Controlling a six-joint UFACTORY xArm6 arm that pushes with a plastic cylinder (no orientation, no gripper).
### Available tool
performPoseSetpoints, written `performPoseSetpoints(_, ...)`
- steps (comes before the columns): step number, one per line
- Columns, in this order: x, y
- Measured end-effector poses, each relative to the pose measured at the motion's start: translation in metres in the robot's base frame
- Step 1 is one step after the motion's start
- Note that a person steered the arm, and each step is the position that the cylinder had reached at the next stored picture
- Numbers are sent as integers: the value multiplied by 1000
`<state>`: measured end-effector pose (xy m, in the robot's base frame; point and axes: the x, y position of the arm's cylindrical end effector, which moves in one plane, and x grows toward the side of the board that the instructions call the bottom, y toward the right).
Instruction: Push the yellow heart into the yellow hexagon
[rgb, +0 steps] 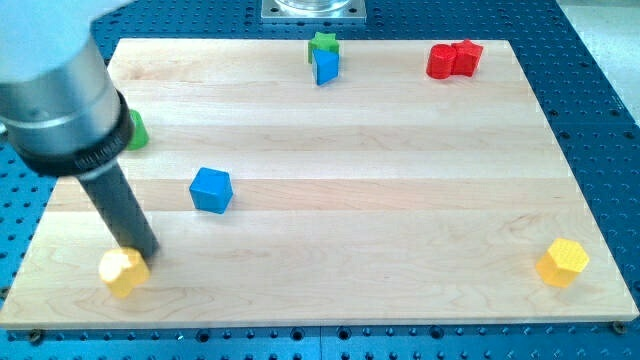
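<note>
The yellow heart (123, 272) lies near the board's bottom left corner. The yellow hexagon (562, 263) lies near the bottom right corner, far across the board from the heart. My tip (143, 255) stands at the heart's upper right edge, touching or almost touching it. The rod slants up to the view's left into the arm's grey body.
A blue cube (211, 189) lies above and right of the heart. A green block (136, 130) is partly hidden behind the arm at the left. A green block (323, 44) and a blue block (326, 66) touch at the top middle. Two red blocks (452, 59) touch at the top right.
</note>
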<state>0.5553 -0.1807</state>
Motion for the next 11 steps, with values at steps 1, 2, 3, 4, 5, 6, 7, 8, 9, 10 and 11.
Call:
performPoseSetpoints(1,-7,-56)
performPoseSetpoints(2,40,-46)
performPoseSetpoints(3,30,29)
performPoseSetpoints(4,22,100)
performPoseSetpoints(5,22,181)
performPoseSetpoints(6,26,282)
performPoseSetpoints(7,26,331)
performPoseSetpoints(8,26,352)
performPoseSetpoints(9,27,382)
performPoseSetpoints(10,27,366)
performPoseSetpoints(11,22,329)
